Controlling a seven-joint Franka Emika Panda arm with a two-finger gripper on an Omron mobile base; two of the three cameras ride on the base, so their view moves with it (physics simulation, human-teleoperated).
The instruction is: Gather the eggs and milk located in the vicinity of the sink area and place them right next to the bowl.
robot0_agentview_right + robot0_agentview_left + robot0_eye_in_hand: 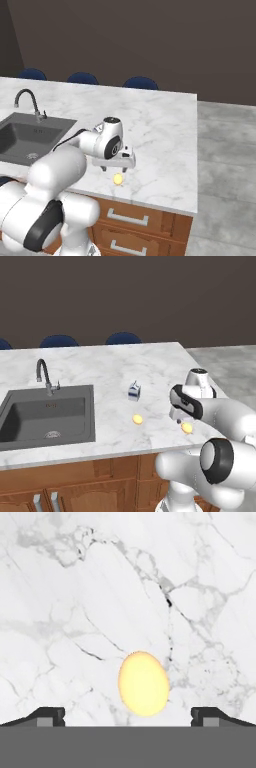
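Two pale-yellow eggs lie on the marble counter. One egg (186,427) (118,179) (143,683) rests near the front right edge, directly under my gripper (179,420) (114,169) (129,718), which hovers just above it, open, its fingertips (50,716) wide on either side and apart from the egg. The other egg (137,419) sits further left, in front of the milk (134,391), a small white carton with a blue label standing upright. The dark sink (47,416) (30,135) lies left of both. The bowl is out of view.
A dark curved faucet (44,373) (27,100) rises behind the sink. Blue chair backs (123,338) (141,83) line the counter's far side. The counter (150,361) ends at the right, with grey floor beyond; wooden drawers (140,225) sit below its front edge.
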